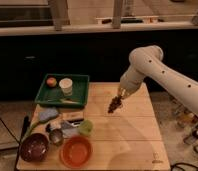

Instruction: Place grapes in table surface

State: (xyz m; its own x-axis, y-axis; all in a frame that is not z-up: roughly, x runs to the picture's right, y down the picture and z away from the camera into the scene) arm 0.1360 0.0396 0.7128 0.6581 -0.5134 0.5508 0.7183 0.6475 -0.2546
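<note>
The grapes (114, 104) are a small dark purple-brown bunch hanging from my gripper (120, 96), held a little above the light-brown wooden table surface (126, 136), over its middle-right part. The white arm comes in from the right and bends down to the gripper. The gripper is shut on the top of the bunch. The small dark logo (155, 161) sits near the table's front right corner.
A green tray (47, 95) at the back left holds an orange fruit (51, 81) and a white cup (66, 86). An orange bowl (76, 151), dark bowl (33, 147), small green cup (85, 127) and small items stand at the front left.
</note>
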